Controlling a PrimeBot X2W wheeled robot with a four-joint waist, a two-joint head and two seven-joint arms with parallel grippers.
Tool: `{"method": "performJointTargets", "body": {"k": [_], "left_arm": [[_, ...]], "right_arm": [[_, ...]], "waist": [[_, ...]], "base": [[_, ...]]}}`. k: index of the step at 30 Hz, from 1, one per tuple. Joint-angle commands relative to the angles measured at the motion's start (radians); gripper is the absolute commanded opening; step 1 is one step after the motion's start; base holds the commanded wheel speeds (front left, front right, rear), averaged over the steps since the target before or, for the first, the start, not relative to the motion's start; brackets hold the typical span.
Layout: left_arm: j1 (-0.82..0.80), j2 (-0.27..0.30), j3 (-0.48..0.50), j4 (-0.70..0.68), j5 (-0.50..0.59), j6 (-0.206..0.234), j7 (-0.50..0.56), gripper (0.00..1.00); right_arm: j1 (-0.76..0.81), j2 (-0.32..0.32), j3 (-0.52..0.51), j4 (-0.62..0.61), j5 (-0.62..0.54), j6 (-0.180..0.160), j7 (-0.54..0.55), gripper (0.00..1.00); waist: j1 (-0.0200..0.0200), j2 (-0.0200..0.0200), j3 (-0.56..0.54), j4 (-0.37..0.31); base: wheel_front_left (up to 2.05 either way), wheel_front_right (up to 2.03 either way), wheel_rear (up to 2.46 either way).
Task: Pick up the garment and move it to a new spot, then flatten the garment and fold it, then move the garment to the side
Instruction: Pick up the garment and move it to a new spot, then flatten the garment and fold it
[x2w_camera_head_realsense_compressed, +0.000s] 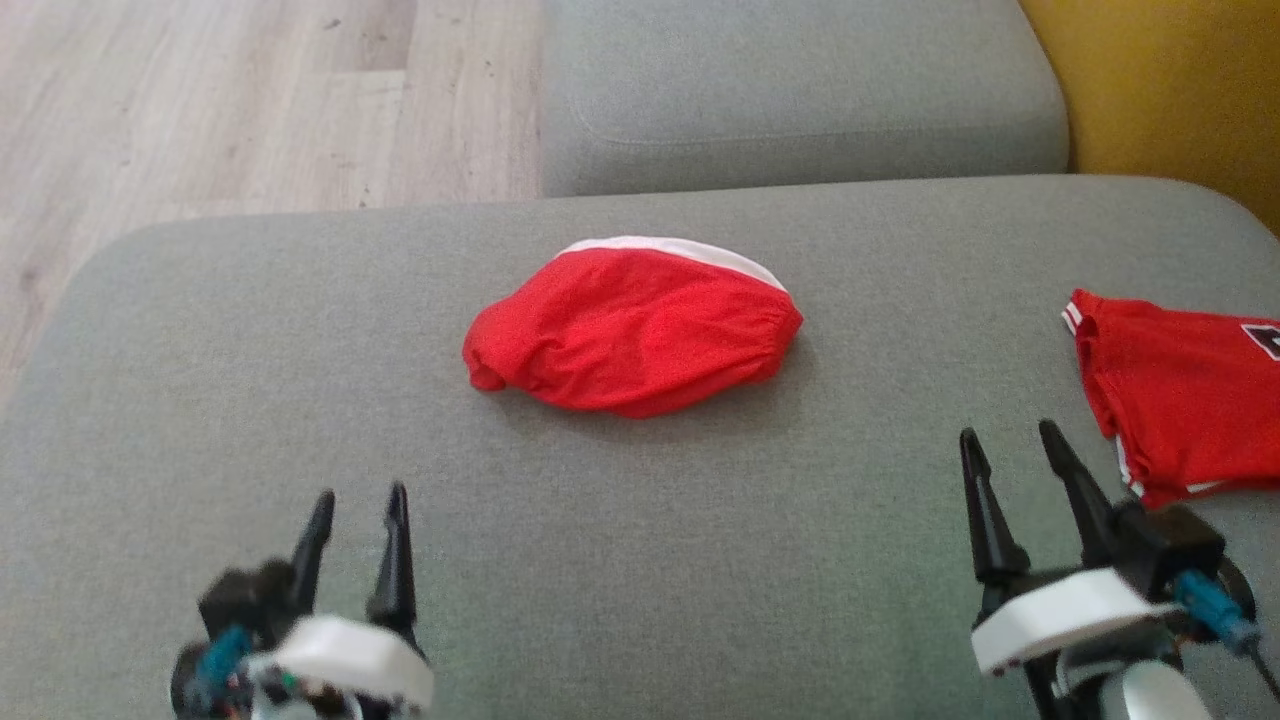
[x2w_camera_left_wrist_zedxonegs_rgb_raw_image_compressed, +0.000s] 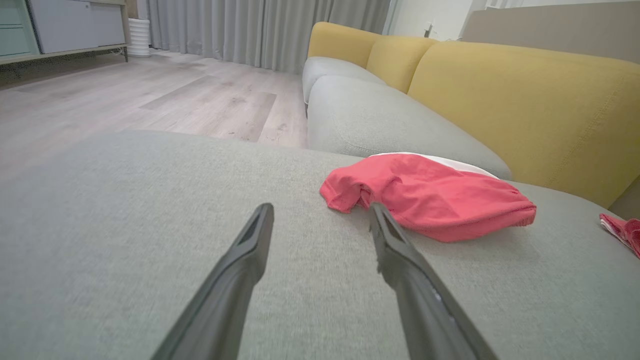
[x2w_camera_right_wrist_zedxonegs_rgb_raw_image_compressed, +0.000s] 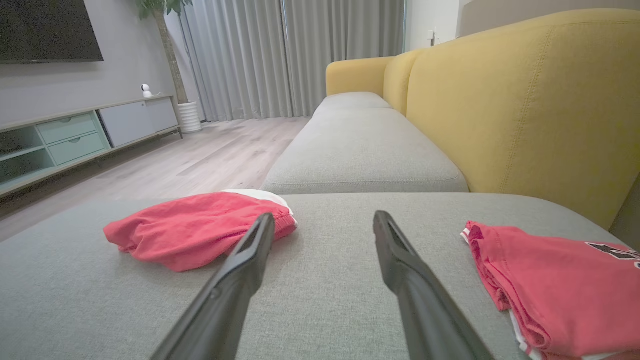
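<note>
A crumpled red garment (x2w_camera_head_realsense_compressed: 635, 335) with a white band along its far edge lies in a mound in the middle of the grey sofa cushion (x2w_camera_head_realsense_compressed: 250, 400). The same red garment (x2w_camera_left_wrist_zedxonegs_rgb_raw_image_compressed: 430, 195) sits just beyond my left fingertips in the left wrist view, and the red garment (x2w_camera_right_wrist_zedxonegs_rgb_raw_image_compressed: 195, 230) lies to the left in the right wrist view. My left gripper (x2w_camera_head_realsense_compressed: 358, 508) is open near the cushion's front left, well short of the mound. My right gripper (x2w_camera_head_realsense_compressed: 1010, 445) is open at the front right, empty.
A second red garment (x2w_camera_head_realsense_compressed: 1180, 400) with white trim and a dark print lies folded at the cushion's right edge, close to my right gripper. A further grey seat cushion (x2w_camera_head_realsense_compressed: 800, 90) lies beyond, with the yellow sofa back (x2w_camera_head_realsense_compressed: 1160, 90) to the right and wooden floor (x2w_camera_head_realsense_compressed: 250, 100) to the left.
</note>
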Motion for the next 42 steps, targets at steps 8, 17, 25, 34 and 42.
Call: {"method": "performJointTargets", "body": {"k": [8, 17, 25, 34, 42], "left_arm": [[0.145, 0.020, 0.058, -0.194, 0.036, 0.102, -0.018, 1.00], [0.189, 0.039, 0.056, -0.250, 0.061, 0.138, -0.018, 1.00], [0.189, 0.044, 0.059, -0.261, 0.060, 0.145, -0.015, 1.00], [0.190, 0.047, 0.057, -0.264, 0.054, 0.145, -0.014, 1.00], [0.184, 0.046, 0.050, -0.264, 0.055, 0.146, -0.012, 1.00]], "right_arm": [[0.049, -0.005, 0.032, -0.014, 0.017, 0.007, -0.032, 1.00], [0.061, -0.005, 0.050, 0.012, 0.036, 0.007, -0.041, 1.00], [0.052, -0.005, 0.057, 0.040, 0.041, 0.007, -0.048, 1.00], [0.047, -0.005, 0.050, 0.050, 0.033, 0.007, -0.049, 1.00], [0.027, -0.005, 0.044, 0.050, 0.008, 0.007, -0.040, 1.00]], "waist": [[0.0002, -0.0001, -0.017, 0.013], [0.0002, -0.0001, -0.019, 0.016], [0.0002, -0.0001, -0.018, 0.021], [0.0002, -0.0001, -0.013, 0.026], [0.0002, -0.0001, 0.006, 0.043]], "base": [[0.00, 0.00, 0.00], [0.00, 0.00, 0.00], [0.00, 0.00, 0.00], [0.00, 0.00, 0.00], [0.00, 0.00, 0.00]]}}
